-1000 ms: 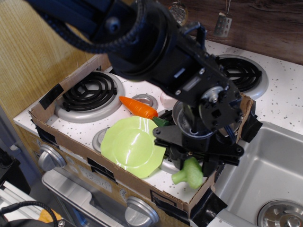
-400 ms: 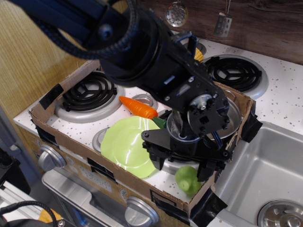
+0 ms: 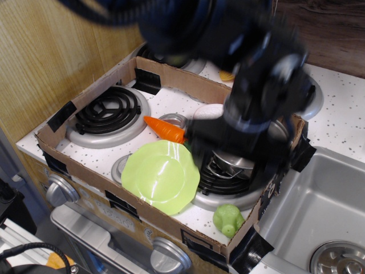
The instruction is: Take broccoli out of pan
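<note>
The pale-green broccoli (image 3: 228, 220) lies on the white stove top in the front right corner of the cardboard box, outside the pan and clear of the gripper. The shiny steel pan (image 3: 223, 164) sits on the right front burner, largely covered by the arm. My gripper (image 3: 239, 149) is a dark, motion-blurred mass above the pan, up and away from the broccoli. Its jaws are too blurred to read. Nothing shows in them.
A lime-green scalloped plate (image 3: 161, 176) lies left of the pan, with an orange carrot (image 3: 165, 128) behind it. A black coil burner (image 3: 108, 111) is at the left. A low cardboard wall (image 3: 142, 210) rings the stove top. A steel sink (image 3: 322, 208) is at the right.
The gripper carried the broccoli down to the front right corner, left it there, and has since swung up and back over the pan. The broccoli now lies free.
</note>
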